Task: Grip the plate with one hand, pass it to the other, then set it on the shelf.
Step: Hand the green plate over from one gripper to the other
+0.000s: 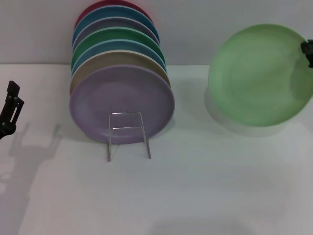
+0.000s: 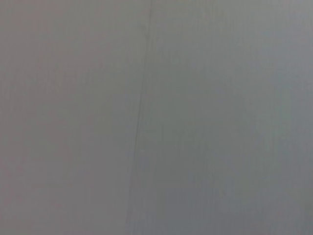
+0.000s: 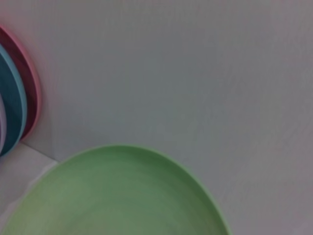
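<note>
Pale mint-green plate [image 1: 257, 74], round, matte, shallow-rimmed.

Plate [image 1: 257, 76]: round, matte, pale mint green, shallow rim. Tilted up with its face toward the camera, raised off the counter with its shadow below it, at far right, well apart from the shelf. Right gripper [image 1: 308, 51] is at its right rim; its fingers are closed on the rim. In the right wrist view the plate [image 3: 117, 196] fills the lower part.

Shelf [image 1: 128, 134]: thin silver wire rack, upright rectangular loop at front, standing on the counter left of centre.
</note>
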You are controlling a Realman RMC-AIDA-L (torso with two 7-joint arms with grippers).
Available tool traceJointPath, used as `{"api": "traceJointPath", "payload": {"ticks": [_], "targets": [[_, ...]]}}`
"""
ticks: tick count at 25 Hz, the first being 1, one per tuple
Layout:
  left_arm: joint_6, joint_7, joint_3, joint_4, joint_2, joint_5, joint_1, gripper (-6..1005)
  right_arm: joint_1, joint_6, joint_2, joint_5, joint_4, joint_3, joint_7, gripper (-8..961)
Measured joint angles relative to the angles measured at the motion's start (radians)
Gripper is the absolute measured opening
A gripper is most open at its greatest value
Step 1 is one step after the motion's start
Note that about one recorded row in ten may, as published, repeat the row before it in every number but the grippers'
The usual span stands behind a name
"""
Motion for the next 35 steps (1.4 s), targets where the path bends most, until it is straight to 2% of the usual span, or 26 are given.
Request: {"api": "traceJointPath", "payload": {"ticks": [19,28,35], "targets": [[0.003,0.0,-0.004,0.0,0.0,0.0,0.002,785,-0.113,-0.483,0.004,-0.13,-0.074,-0.31,-0.023,18],[0.003,0.0,-0.004,-0.004,0.0,0.0,0.006,785,-0.173,-0.792,0.005,-0.129,-0.183,-0.419,-0.017,18],[0.003,0.0,-0.004,-0.006,0.0,0.002,0.006,785,-0.182,-1.032,0.007,-0.127,-0.315,-0.489,0.061,19]]}}
